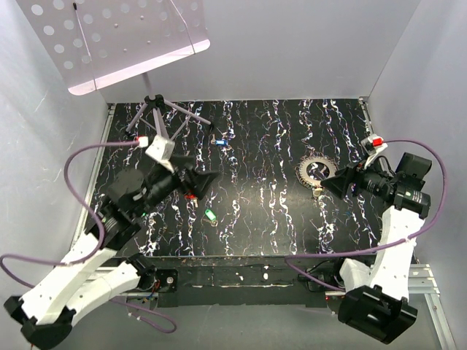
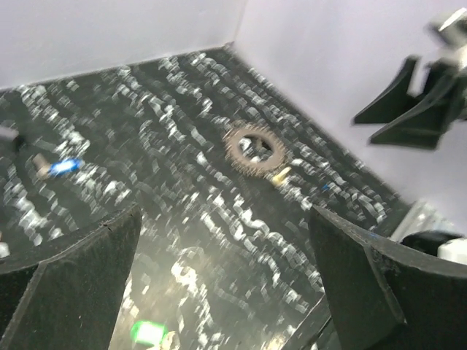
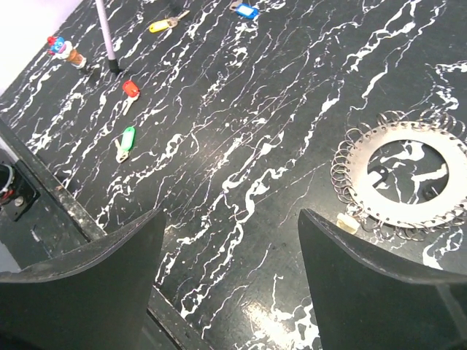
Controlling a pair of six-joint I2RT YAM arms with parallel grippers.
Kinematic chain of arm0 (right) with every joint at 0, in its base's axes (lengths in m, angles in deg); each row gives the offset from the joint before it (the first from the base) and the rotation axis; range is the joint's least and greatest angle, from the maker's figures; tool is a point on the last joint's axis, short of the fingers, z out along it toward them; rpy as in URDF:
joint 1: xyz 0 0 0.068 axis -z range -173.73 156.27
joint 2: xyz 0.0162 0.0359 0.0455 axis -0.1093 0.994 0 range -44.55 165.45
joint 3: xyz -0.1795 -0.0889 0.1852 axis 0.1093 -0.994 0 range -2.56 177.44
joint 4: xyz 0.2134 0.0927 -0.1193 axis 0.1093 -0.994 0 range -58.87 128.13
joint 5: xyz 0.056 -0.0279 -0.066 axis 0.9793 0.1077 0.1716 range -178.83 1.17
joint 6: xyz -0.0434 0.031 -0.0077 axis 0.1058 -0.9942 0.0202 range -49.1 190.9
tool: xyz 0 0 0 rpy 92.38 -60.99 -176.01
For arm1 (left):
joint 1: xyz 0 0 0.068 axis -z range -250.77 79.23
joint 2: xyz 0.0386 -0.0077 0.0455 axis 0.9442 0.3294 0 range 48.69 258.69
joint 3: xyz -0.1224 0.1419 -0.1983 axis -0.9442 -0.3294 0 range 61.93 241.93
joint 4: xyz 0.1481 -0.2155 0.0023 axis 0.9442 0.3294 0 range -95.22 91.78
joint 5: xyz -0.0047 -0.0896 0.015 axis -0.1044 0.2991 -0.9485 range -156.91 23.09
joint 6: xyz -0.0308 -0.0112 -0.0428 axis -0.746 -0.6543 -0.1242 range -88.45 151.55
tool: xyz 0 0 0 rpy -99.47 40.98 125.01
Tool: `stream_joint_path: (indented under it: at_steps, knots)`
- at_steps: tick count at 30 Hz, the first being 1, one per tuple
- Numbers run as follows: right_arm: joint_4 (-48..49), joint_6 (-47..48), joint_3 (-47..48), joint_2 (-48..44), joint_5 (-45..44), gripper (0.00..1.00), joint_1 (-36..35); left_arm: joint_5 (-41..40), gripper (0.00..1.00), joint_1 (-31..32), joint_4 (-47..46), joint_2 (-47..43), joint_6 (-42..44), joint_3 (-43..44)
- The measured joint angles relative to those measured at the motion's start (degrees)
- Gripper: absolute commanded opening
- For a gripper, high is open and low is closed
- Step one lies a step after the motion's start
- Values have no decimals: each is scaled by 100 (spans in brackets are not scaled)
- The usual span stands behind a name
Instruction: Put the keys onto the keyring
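The left fingers [image 2: 73, 284] are spread wide with nothing between them. They touch no key and hang above the black, white-veined counter [image 1: 263, 219]. In the left wrist view, which is blurred, the green key [image 2: 148, 332] lies on the counter low in the gap between the two pads. The blue key [image 2: 64, 166] lies farther off to one side. From above, the red key [image 1: 191, 195] shows just beside the tip of these fingers. Whether it is touched cannot be told from there.

The right fingers [image 3: 379, 292] are also spread wide (though less far than the left pair) and grip nothing. The keyring [image 3: 401, 210] lies flat on the counter on the right half, with small wire loops fringing its edge. In the right wrist view it sits just past one finger, not inside the gap. From above, the finger tips point at the ring's near edge and look close to it, though contact cannot be made out.

All four keys lie loose on the counter, well apart from the keyring. In the right wrist view the green and red keys lie near each other. The yellow key [image 3: 162, 25] lies farther back, by a leg of the tripod stand [image 1: 157, 117].
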Motion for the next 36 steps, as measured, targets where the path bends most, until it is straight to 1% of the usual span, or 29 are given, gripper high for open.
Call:
stream_joint_path:
  at_steps: [3,6,12,19,30,34,36]
  knots:
    - [7,-105,0,-243,-116,82,0,-402,98,-63,754,-807,201,-409]
    - [0,-168,35,-385,-157,82,0,-723,98,-96,1366,-1381,297,-682]
    - [-39,-236,66,-398,-186,82,0,-1086,98,-114,1961,-2087,256,-1156]
    - [-61,-245,66,-476,-186,83,0,-1274,98,-118,2256,-2297,22,-1344]
    - [-87,-236,66,-487,-181,83,0,-1617,98,-133,2291,-2402,-546,-1362]
    - [-105,-234,66,-496,-177,83,0,-1613,98,-267,2282,-2277,-640,-1408]
    - [-122,-234,66,-498,-157,83,0,-1582,98,-433,2282,-2194,-671,-1419]
